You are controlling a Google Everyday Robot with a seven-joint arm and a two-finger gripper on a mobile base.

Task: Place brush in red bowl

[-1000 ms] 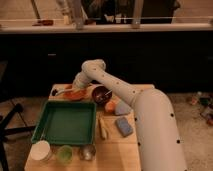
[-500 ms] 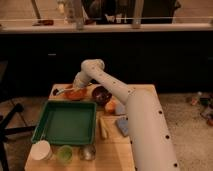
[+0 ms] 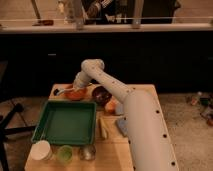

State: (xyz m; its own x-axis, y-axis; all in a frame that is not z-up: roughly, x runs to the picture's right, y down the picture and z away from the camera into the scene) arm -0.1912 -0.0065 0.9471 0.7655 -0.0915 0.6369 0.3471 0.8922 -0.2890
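The red bowl (image 3: 75,94) sits at the back left of the wooden table (image 3: 145,92), just behind the green tray. My gripper (image 3: 76,86) hangs right over the bowl, at its rim. A slim whitish handle, the brush (image 3: 60,91), pokes out to the left of the bowl below the gripper. Its bristle head shows at the left end, clear of the gripper and bowl. I cannot tell whether the brush rests in the bowl or is held.
A darker maroon bowl (image 3: 101,94) stands right of the red bowl, an orange object (image 3: 111,106) in front of it. A green tray (image 3: 65,122) fills the table's left. A white cup (image 3: 41,149), a green cup (image 3: 64,153) and a metal cup (image 3: 87,151) line the front edge. A pale stick (image 3: 103,128) lies beside my arm.
The big lower arm link has swung left and nearer, covering more of the table's right side. The gripper has stayed over the red bowl.
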